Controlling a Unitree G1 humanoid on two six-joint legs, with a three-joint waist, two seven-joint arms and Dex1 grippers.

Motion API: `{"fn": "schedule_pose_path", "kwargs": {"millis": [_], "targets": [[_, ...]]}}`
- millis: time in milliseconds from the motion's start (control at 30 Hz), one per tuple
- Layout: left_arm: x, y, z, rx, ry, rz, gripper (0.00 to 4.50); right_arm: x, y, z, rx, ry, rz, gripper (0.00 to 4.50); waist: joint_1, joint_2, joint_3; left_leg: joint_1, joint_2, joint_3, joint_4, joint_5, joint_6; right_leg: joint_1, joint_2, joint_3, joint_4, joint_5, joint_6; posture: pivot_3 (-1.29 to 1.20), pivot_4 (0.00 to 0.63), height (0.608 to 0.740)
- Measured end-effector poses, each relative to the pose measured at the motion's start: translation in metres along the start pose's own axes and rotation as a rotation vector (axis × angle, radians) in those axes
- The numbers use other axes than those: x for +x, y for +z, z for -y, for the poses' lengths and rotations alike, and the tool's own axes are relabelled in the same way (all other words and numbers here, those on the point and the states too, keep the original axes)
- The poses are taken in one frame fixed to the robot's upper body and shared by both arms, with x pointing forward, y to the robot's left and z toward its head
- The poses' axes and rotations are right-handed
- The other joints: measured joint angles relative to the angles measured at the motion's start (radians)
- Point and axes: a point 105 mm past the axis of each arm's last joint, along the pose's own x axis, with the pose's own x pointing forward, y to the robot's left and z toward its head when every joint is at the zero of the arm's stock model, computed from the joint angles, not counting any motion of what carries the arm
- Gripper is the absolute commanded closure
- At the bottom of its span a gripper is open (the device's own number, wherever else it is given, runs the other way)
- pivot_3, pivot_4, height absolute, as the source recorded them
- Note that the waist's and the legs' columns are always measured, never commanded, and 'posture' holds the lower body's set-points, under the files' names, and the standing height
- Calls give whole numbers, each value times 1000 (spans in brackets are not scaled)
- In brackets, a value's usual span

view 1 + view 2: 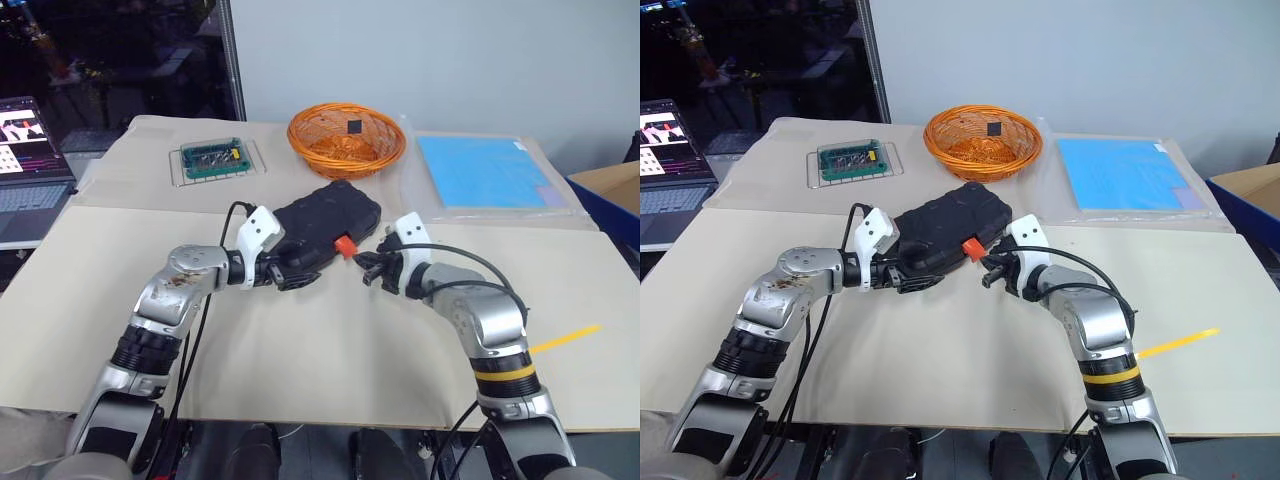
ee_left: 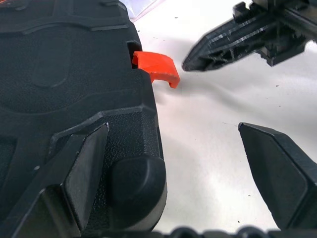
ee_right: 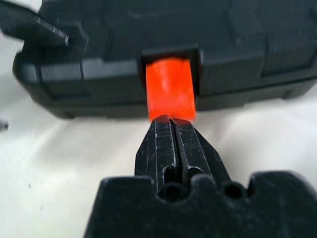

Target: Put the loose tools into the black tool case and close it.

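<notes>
The black tool case (image 1: 325,226) is seen lying shut in the middle of the table (image 1: 330,350), which is covered with a pale cloth. The case is set at a slant. A small orange latch (image 1: 344,245) is seen on its near edge, and the latch sticks out a little from the case.

The left gripper (image 1: 297,277) is placed at the near left corner of the case. Its two black fingers (image 2: 84,168) are spread wide apart. One finger is laid on top of the case corner and the other is held out over the bare cloth. Nothing is gripped by it.

The right gripper (image 1: 368,268) is held just beside the latch, on the side nearer the robot. Its two fingers (image 3: 159,148) are pressed tight together, and nothing is held between them. In the right wrist view their tips are seen right at the lower edge of the orange latch, but it cannot be told if it is touched.

Farther back on the table, an orange wicker basket (image 1: 346,138) is set behind the case. A green bit holder (image 1: 215,157) is seen to the left of the basket. A blue sheet (image 1: 487,172) is laid to the right of it. A laptop (image 1: 30,165) is seen open at the far left.
</notes>
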Motion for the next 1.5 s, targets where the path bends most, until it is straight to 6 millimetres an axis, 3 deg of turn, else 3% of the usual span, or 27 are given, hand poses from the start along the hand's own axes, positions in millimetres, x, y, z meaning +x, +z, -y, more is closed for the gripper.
{"fn": "schedule_pose_path", "kwargs": {"millis": [400, 567, 767, 833, 900, 967, 1167, 1367, 1500], "targets": [[-2, -2, -3, 6, 12, 4, 0, 34, -20, 3, 43, 6, -51, 4485, -8, 0, 0, 1, 0, 0, 0, 0, 0, 0, 1, 0, 1, 0, 0, 0, 150, 740], [-3, -2, -4, 4, 17, 7, 0, 36, -19, 1, 42, 17, -47, 4485, -10, 0, 0, 1, 0, 0, 0, 0, 0, 0, 1, 1, 1, 0, 0, 0, 150, 740], [-2, -2, -4, 8, 17, 14, 0, 17, -9, -3, -37, 76, -24, 4485, -5, 1, 0, 1, 0, 0, -1, 0, 0, 0, 0, 1, 0, 0, 0, 0, 150, 740], [-1, -3, -4, 5, 17, 16, 0, -2, -17, -6, -56, 111, -55, 4485, -1, 1, -1, 1, 0, 0, -1, 0, 0, 1, 0, 0, 0, -1, -1, 0, 150, 740], [-3, -4, -5, 4, 23, 17, 0, -6, -25, -5, -30, 109, -66, 4485, -1, 1, -1, 1, 0, 0, -1, 0, 0, 0, 0, 0, -1, -1, -1, 0, 150, 740], [-3, -5, -6, 5, 32, 12, 0, -3, -18, -6, -9, 102, -21, 4485, -7, 1, -1, 2, 0, 0, -1, 0, 0, 0, 0, 1, 0, 0, -1, 0, 150, 740], [-3, -6, -6, 10, 34, 4, 0, 16, 33, -10, -21, 81, 213, 4485, -5, 2, -1, 4, 0, 0, -2, 0, 0, 2, 1, 0, 0, 0, -1, 0, 150, 740], [-4, -6, -5, 11, 33, 7, 0, 30, 14, 1, -16, 9, 175, 4485, -3, 2, -1, 2, 0, 0, -2, 0, 0, 1, 0, 0, -1, -1, -1, 0, 150, 740], [-4, -7, -6, 7, 43, 7, 0, 35, 11, 1, -72, -2, 155, 4485, -6, 3, -2, 6, 0, 0, -2, 0, 0, 3, 0, 0, 0, -1, -1, 0, 150, 740]]}}
